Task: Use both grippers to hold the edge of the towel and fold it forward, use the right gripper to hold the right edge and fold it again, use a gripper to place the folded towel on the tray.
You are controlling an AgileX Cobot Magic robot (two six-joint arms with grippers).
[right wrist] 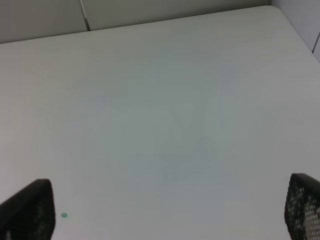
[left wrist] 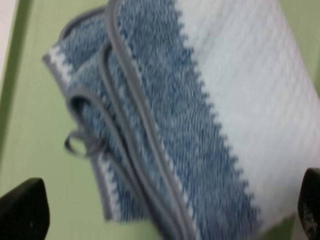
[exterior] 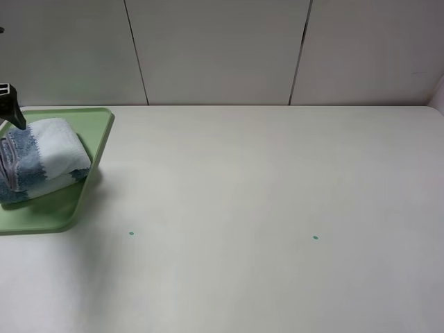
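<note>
Towel (exterior: 41,161) lies folded into a thick bundle on the tray (exterior: 97,142) at the tabletop's (exterior: 263,208) far left, so folding and placing look done. Left end effector (left wrist: 165,212) hangs over it, spread wide, gripping nothing. Right end effector (right wrist: 165,210) is equally wide over bare tabletop, holding nothing.
</note>
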